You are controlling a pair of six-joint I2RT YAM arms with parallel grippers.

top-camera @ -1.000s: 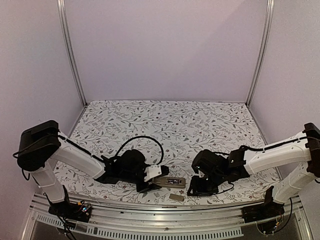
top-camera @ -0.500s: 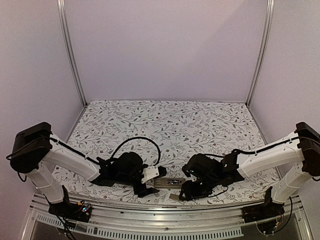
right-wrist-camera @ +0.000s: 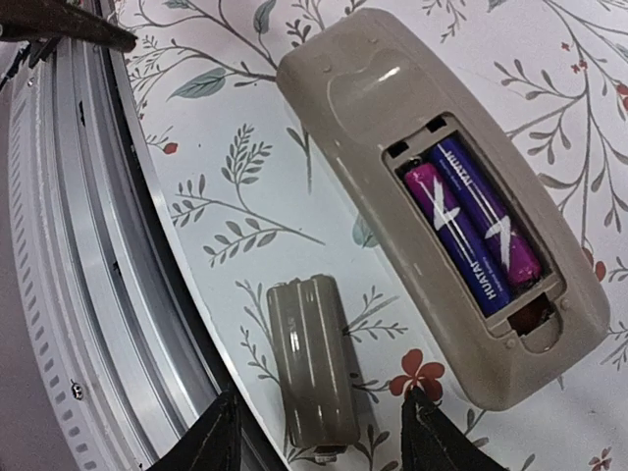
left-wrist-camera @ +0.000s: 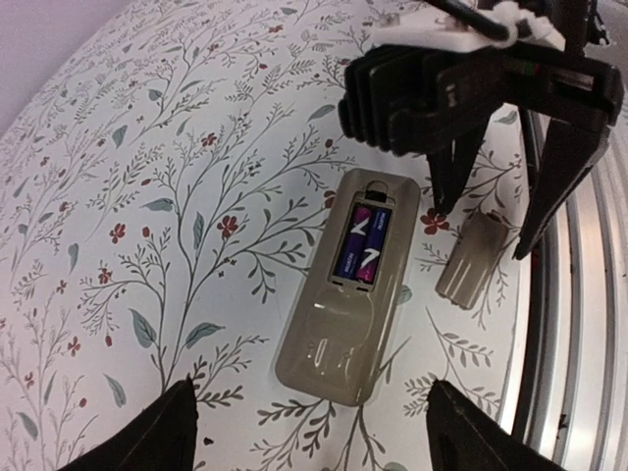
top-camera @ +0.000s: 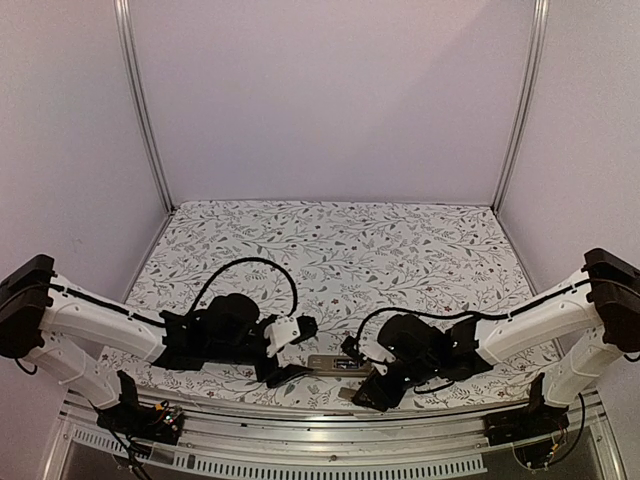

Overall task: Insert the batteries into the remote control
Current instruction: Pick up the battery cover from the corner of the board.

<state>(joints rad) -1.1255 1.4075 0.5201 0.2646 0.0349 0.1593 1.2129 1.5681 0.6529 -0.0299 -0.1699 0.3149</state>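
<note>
The left pincer (left-wrist-camera: 312, 417) gapes wide and holds nothing. Just ahead of it the remote control (left-wrist-camera: 348, 294) lies back-up on the bench (left-wrist-camera: 147, 196), with both batteries (left-wrist-camera: 361, 245) side by side in its recess. The right pincer (right-wrist-camera: 319, 432) is open and empty, straddling the loose cover panel (right-wrist-camera: 312, 361), with the remote just beside it.

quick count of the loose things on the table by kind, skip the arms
batteries: 2, both seated in the remote's open bay
remote: 1, lying back up
cover: 1, loose beside the remote
total: 4
</note>
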